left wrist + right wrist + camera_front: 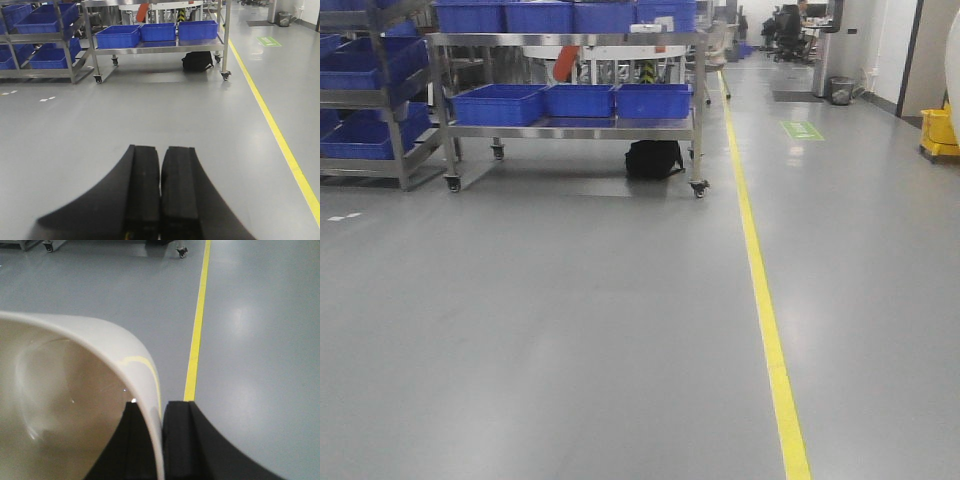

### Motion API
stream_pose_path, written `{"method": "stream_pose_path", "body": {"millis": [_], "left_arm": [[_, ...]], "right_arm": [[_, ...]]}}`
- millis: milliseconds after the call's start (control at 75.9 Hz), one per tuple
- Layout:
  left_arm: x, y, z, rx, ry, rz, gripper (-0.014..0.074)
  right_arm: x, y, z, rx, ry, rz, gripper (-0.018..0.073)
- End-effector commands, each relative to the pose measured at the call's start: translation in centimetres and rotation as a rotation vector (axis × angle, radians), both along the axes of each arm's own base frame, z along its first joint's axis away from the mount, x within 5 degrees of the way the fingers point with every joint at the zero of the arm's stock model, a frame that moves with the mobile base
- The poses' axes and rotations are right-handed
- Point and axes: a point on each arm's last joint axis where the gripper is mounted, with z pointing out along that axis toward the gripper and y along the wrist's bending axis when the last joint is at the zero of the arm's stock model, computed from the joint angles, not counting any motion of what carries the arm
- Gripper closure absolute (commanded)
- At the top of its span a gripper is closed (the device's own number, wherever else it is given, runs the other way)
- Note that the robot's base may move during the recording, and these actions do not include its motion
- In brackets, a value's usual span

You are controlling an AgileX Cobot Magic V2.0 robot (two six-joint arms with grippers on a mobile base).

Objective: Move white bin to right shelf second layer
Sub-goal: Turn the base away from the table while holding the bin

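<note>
The right end effector [161,412] is clamping the wall of the bin [65,395], holding it above the floor [250,340], the left end effector [161,152] is hanging pinched together and empty, and the transport step likely needs driving toward the shelf, not in view.

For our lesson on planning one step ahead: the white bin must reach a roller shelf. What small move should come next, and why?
Probably keep the right pincer clamped on the wall of the white bin and turn the base to search: the front view shows floor, a yellow line and carts of blue crates, but no roller shelf.
</note>
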Motion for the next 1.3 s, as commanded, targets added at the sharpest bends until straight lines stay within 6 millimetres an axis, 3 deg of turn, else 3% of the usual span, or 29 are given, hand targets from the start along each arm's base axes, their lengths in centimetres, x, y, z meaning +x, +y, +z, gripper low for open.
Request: {"method": "stream_pose_path", "body": {"millis": [0, 1291], "left_arm": [[0.05, 0.0, -0.37, -0.009, -0.066, 0.001, 0.0512], [0.05, 0.0, -0.37, -0.009, -0.066, 0.001, 0.0512]], "right_arm": [[0.17, -0.09, 1.79, 0.008, -0.121, -0.014, 0.0482], [0.17, -0.08, 1.79, 0.009, -0.121, -0.014, 0.0482]]}}
